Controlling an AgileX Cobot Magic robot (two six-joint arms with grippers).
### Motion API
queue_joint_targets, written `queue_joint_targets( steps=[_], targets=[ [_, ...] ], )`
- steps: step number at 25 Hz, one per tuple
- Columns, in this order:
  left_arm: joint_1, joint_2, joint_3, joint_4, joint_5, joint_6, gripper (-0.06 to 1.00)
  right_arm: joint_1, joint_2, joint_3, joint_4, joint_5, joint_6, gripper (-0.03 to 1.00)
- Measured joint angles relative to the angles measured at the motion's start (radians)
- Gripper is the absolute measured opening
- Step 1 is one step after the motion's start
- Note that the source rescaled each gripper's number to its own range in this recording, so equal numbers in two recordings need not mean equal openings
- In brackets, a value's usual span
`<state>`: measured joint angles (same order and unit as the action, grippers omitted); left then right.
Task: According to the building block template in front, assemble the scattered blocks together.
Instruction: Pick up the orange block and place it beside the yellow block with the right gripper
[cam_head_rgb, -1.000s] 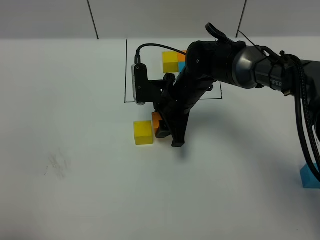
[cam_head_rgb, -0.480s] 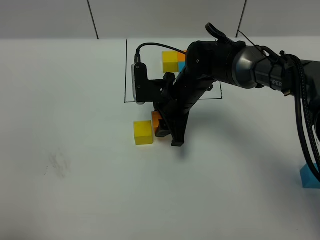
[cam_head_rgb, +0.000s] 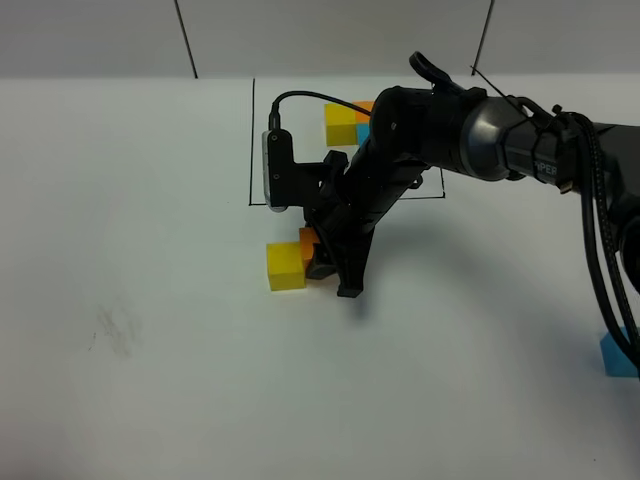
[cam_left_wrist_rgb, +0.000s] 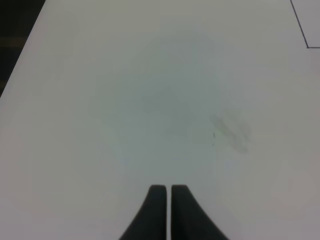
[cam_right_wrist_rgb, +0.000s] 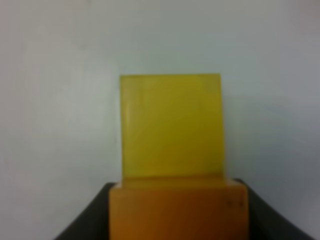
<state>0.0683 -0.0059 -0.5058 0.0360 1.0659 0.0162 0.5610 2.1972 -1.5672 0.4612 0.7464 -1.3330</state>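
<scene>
At 6 o'clock from black frame (cam_head_rgb: 252, 150), right gripper (cam_head_rgb: 322, 262) clamps orange cube (cam_head_rgb: 309, 242), jaws half-spread on its sides. Yellow cube (cam_head_rgb: 286, 266) at 9 o'clock from orange cube, faces apparently touching, edges square in wrist view. Template (cam_head_rgb: 348, 122) at 12 o'clock. Light blue cube (cam_head_rgb: 618, 353) well apart at 4 o'clock; right arm nearer, judged next pick. Left gripper (cam_left_wrist_rgb: 168, 189) closed, empty, over bare table (cam_left_wrist_rgb: 100, 100).

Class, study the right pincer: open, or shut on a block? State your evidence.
The right pincer is shut on the orange block: the block fills the gap between the dark fingers, beside the yellow block.
</scene>
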Motion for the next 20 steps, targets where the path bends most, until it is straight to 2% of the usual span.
queue_joint_targets(
  steps=[20],
  targets=[
    [0.0, 0.0, 0.0, 0.0, 0.0, 0.0, 0.0, 0.0, 0.068, -0.009, 0.026, -0.014, -0.004, 0.46]
  ],
)
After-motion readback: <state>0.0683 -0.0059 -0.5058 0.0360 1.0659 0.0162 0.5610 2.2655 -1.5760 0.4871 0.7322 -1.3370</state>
